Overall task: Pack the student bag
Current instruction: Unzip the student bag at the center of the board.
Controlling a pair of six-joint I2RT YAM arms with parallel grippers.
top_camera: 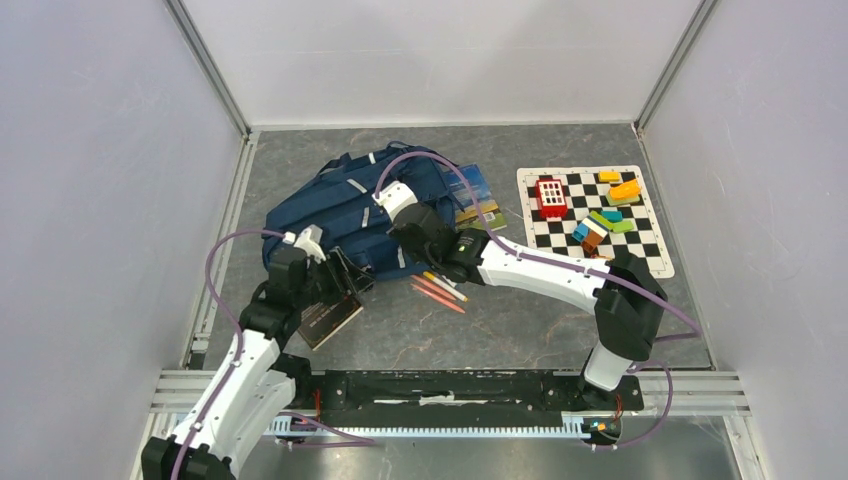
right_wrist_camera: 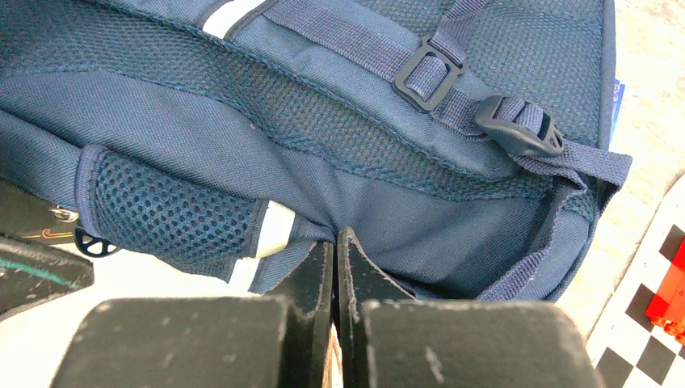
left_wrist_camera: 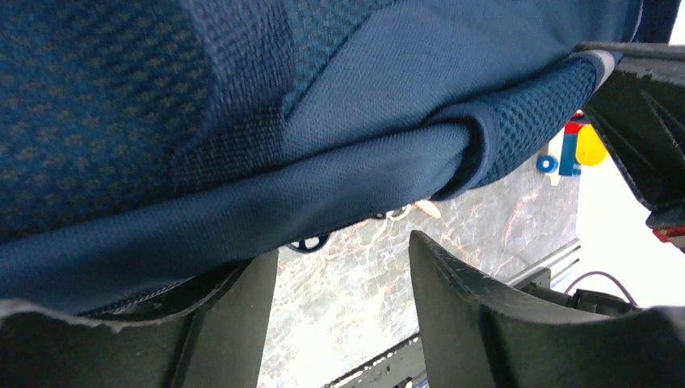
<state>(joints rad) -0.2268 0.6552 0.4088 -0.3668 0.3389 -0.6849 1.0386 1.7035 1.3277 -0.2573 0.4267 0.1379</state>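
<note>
Top view: the right arm (top_camera: 540,268) sprawls across the student bag (top_camera: 325,210), masking part of its right side. A book (top_camera: 480,192) sticks out at the bag's upper right, only partly covered. The chequered mat (top_camera: 650,240) loses some of its lower edge behind that arm's elbow. The left gripper (top_camera: 350,275) overlaps a dark notebook (top_camera: 325,322), whose cover print is too small to read. Left wrist view: the bag runs off the top and left edges, and the coloured bits (left_wrist_camera: 569,149) at right are too blurred to name. Right wrist view: the right gripper (right_wrist_camera: 335,246) has its tips pressed together at the bag's hem. Fabric pinched or not? Cannot tell.
</note>
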